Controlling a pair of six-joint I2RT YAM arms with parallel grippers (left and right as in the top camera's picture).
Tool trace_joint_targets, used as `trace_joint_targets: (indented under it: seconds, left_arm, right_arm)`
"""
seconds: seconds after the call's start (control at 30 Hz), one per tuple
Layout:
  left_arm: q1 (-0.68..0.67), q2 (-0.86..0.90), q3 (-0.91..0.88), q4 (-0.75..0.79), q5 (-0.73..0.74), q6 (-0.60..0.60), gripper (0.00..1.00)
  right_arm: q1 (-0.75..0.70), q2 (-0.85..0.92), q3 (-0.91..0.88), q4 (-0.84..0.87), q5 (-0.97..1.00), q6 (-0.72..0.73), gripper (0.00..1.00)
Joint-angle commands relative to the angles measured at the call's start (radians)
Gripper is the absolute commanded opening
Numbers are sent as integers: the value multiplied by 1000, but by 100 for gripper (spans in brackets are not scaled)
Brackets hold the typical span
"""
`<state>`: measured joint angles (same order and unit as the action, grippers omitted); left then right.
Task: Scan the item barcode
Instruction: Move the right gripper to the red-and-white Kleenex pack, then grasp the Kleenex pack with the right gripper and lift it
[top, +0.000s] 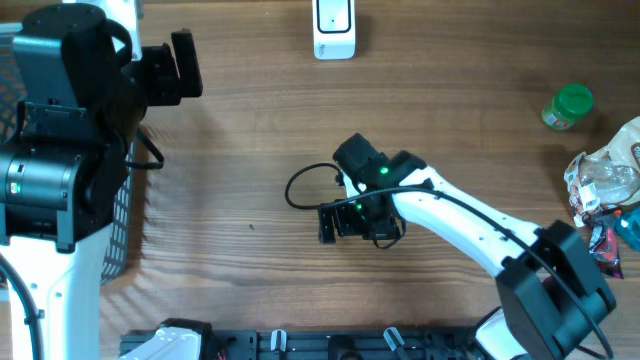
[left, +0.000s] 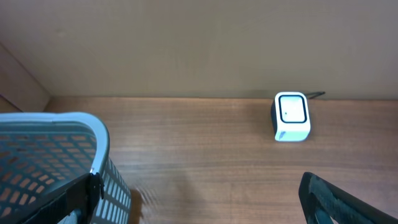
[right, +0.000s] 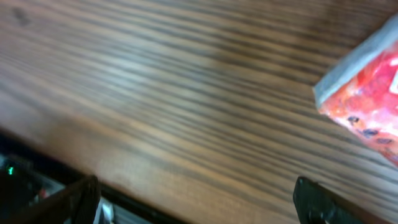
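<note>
On a brown wood-grain tabletop (top: 240, 150), seen from above, two robot arms work. The left arm (top: 50, 150) stands at the left edge above a grey mesh basket (left: 37, 155). Its hand (top: 175, 68) is spread wide and holds nothing. The right arm (top: 480, 230) reaches from the lower right corner to the middle of the tabletop. Its hand (right: 199, 198) is also spread wide, with bare wood between the fingers. At the right edge lies a heap of crinkled packets (top: 603, 180), with a small green-lidded jar (top: 569, 107) just above it. A white barcode scanner (top: 334, 30) sits at the far edge, near the centre and well apart from both hands. The likely item to scan is a red packet with a clear sealed border (right: 367, 93). It shows only in the blurred right wrist view, lying flat on the tabletop beyond the fingers, up and to the right of them. From above it is hidden under the arm. The step in hand appears to be picking it up. To do that well, the right hand should shift until the packet sits squarely between the fingers, then lower and close on an edge. The printed face should stay uncovered, because the barcode's position cannot be made out here.
</note>
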<state>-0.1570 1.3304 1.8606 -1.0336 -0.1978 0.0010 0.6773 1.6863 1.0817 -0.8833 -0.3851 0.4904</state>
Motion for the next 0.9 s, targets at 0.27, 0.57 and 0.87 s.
trace_joint_targets:
  seconds: [0.27,0.57,0.87]
  left_arm:
    - [-2,-1,6,-10,-8,-25,100]
    - [-2,0,6,-34,-9,-36,100]
    - [-2,0,5,-56,-9,-36,100]
  right_arm:
    - [-42,-16,154,-109,432,-745,92]
    - [-180,25,153,-56,314,-988,79]
    - [-180,37,88,-44,185,-1011,83]
